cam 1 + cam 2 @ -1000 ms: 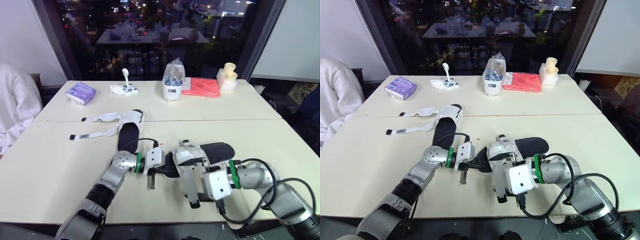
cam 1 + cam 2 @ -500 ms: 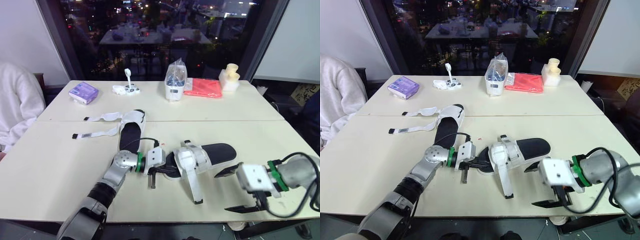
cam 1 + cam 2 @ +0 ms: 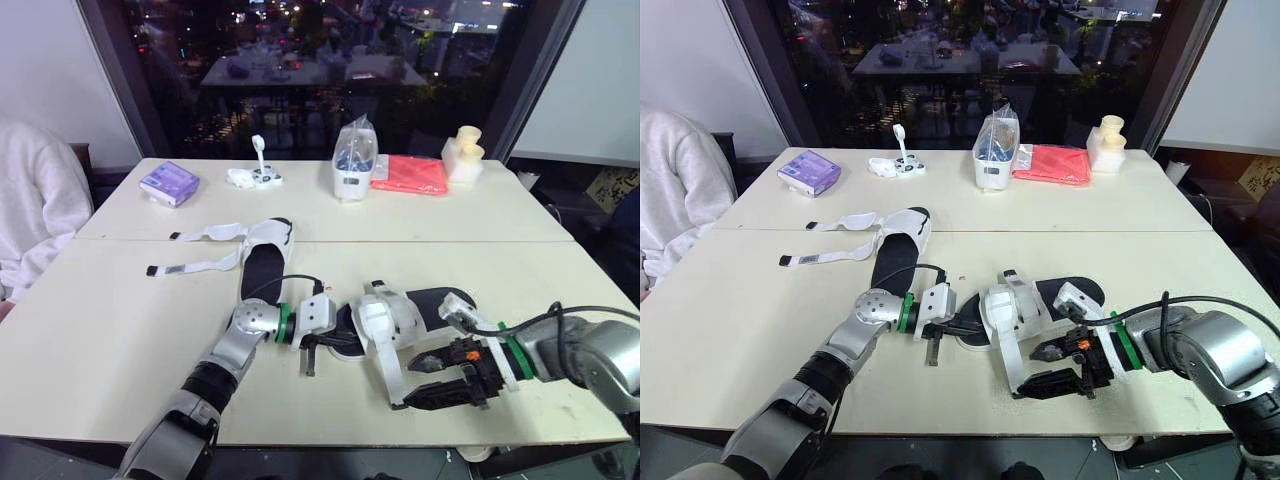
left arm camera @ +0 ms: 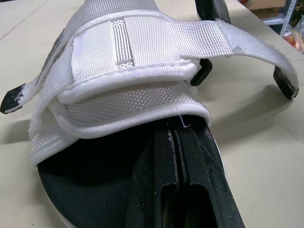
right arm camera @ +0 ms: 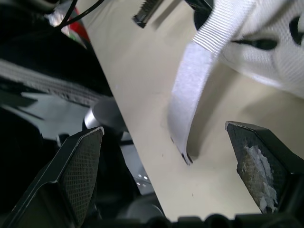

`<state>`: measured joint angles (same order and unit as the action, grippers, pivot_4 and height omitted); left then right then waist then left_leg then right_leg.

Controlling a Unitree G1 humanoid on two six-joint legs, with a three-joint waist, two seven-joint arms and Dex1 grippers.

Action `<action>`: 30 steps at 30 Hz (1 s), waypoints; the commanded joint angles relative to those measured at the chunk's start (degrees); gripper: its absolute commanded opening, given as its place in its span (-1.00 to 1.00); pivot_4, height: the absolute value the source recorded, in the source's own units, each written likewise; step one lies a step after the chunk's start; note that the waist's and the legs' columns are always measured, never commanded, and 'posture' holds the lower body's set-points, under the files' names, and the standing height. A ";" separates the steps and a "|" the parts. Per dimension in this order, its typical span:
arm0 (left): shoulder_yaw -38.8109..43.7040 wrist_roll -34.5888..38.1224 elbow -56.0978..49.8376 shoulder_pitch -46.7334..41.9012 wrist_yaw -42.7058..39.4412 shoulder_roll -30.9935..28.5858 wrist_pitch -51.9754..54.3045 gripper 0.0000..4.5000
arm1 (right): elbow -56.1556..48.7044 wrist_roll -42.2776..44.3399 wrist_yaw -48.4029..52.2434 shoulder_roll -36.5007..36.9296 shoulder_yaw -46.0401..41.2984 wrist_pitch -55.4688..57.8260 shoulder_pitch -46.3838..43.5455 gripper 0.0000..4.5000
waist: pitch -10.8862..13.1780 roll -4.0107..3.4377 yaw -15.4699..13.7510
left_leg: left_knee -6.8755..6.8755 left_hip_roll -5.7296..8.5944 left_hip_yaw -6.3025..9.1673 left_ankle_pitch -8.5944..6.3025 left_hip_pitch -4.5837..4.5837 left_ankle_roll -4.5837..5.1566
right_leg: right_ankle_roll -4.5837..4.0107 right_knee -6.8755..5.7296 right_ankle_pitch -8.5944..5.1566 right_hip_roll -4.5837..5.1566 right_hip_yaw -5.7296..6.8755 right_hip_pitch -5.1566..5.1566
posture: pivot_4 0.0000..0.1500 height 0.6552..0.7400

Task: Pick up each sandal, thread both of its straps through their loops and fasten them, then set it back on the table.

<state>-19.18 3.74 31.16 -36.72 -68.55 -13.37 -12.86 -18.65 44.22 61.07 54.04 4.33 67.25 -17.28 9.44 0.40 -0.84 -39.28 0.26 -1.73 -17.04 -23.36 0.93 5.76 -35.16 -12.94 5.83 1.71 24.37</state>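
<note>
1. Cream table (image 3: 120, 330) under a dark window: the near sandal (image 3: 385, 318) lies at centre, with the far sandal (image 3: 262, 262) at its 11 o'clock.
2. Your left gripper (image 3: 330, 343) has its fingers closed together over the near sandal's toe insole. Whether they pinch it, I cannot tell.
3. Your right gripper (image 3: 420, 383) is spread wide around the loose strap (image 3: 388, 375) at the sandal's 6 o'clock, gripping nothing.
4. One strap looks fastened and one not. The far sandal's straps (image 3: 195, 266) lie splayed, so most of the work is left.
5. At 12 o'clock a clear bag (image 3: 349, 160) holds bluish items you cannot identify.
</note>
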 commanded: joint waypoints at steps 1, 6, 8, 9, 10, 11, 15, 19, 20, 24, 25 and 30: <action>-0.24 -0.69 -0.34 -0.25 -0.04 -0.38 -0.41 -1.00 | 0.78 2.85 -2.84 -3.40 -1.80 3.10 -0.39 0.98 | 0.00 0.00 0.02 | 0.00 0.00 0.00 0.00 0.00 0.00 | 0.03 -0.01 0.02 -0.03 0.00 0.00 | 1.00 1.00; -0.25 -0.73 -0.24 -0.36 -0.08 -0.40 -0.41 -1.00 | 1.58 3.22 -5.87 -7.01 -2.06 4.70 -0.76 0.98 | -0.01 -0.01 0.04 | 0.00 0.00 0.00 0.00 0.00 0.00 | 0.14 -0.02 0.08 -0.15 0.00 0.00 | 1.00 1.00; -0.25 -0.77 -0.22 -0.34 -0.14 -0.40 -0.45 -1.00 | 2.05 3.49 -6.49 -7.87 -2.26 5.12 -1.09 0.98 | -0.01 -0.01 0.06 | 0.00 0.00 0.00 0.00 0.00 0.00 | 0.17 -0.02 0.09 -0.17 0.00 0.00 | 1.00 1.00; -0.25 -0.80 -0.22 -0.32 -0.17 -0.40 -0.46 -1.00 | 2.26 3.40 -6.64 -8.13 -2.22 5.11 -1.26 0.98 | -0.01 -0.01 0.06 | 0.00 0.00 0.00 0.00 0.00 0.00 | 0.17 -0.02 0.09 -0.17 0.01 0.00 | 1.00 1.00; -0.27 -0.82 -0.24 -0.29 -0.20 -0.39 -0.47 -1.00 | 2.56 3.36 -6.90 -8.51 -2.31 5.16 -1.50 0.98 | -0.01 -0.01 0.06 | 0.00 0.00 0.00 0.00 0.00 0.00 | 0.17 -0.02 0.10 -0.18 0.00 0.00 | 1.00 1.00; -0.27 -0.85 -0.25 -0.27 -0.22 -0.38 -0.48 -1.00 | 2.77 3.38 -7.12 -8.76 -2.37 5.21 -1.67 0.98 | -0.01 -0.01 0.06 | 0.00 0.00 0.00 0.00 0.00 0.00 | 0.17 -0.02 0.10 -0.18 0.01 0.00 | 1.00 1.00; -0.29 -0.94 -0.39 -0.18 -0.30 -0.37 -0.45 -1.00 | 3.18 3.24 -7.02 -8.68 -2.01 4.98 -2.08 0.36 | -0.01 -0.01 0.04 | 0.00 0.00 0.01 0.00 0.00 0.00 | 0.18 -0.03 0.10 -0.21 0.01 0.00 | 1.00 1.00; -0.36 -0.96 -0.90 0.21 -0.33 -0.50 -0.28 -1.00 | 3.92 3.45 -6.56 -8.49 -2.14 5.00 -2.45 -0.54 | -0.01 -0.01 0.07 | 0.00 0.00 0.00 0.00 0.01 0.01 | 0.18 -0.04 0.10 -0.22 0.01 -0.01 | 1.00 1.00; -0.37 -0.97 -0.97 0.28 -0.32 -0.52 -0.28 -1.00 | 3.96 3.52 -6.45 -8.44 -2.14 5.00 -2.47 -0.79 | -0.01 -0.01 0.07 | 0.00 0.00 0.00 0.01 0.01 0.01 | 0.18 -0.04 0.10 -0.22 0.01 -0.01 | 1.00 1.00; -0.37 -1.00 -1.02 0.45 -0.33 -0.60 -0.25 -1.00 | 3.31 4.75 -4.82 -7.36 -2.14 6.02 -4.22 -0.98 | -0.01 -0.01 0.07 | 0.00 -0.01 0.00 0.01 0.01 0.01 | 0.19 -0.05 0.10 -0.23 0.01 0.00 | 1.00 1.00; -0.38 -0.99 -1.09 0.51 -0.34 -0.63 -0.20 -1.00 | 3.18 5.61 -4.28 -6.84 -2.59 7.08 -6.02 -0.98 | -0.01 -0.01 0.08 | 0.00 0.00 0.00 0.01 0.01 0.01 | 0.19 -0.05 0.10 -0.23 0.01 -0.01 | 1.00 1.00; -0.33 -0.92 -1.07 0.49 -0.32 -0.73 -0.15 -1.00 | 7.95 9.58 -1.63 -5.48 -3.62 13.58 -17.73 -0.98 | -0.02 -0.03 0.22 | -0.02 -0.02 0.01 0.01 0.02 0.01 | 0.18 -0.07 0.10 -0.24 0.01 0.00 | 1.00 1.00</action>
<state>-19.16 3.11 30.66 -36.51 -68.61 -13.93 -12.92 -11.52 51.33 57.88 47.59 2.85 78.89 -31.77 9.42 0.37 -0.61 -39.30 0.24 -1.72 -17.03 -23.33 0.94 5.94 -35.23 -12.83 5.60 1.72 24.37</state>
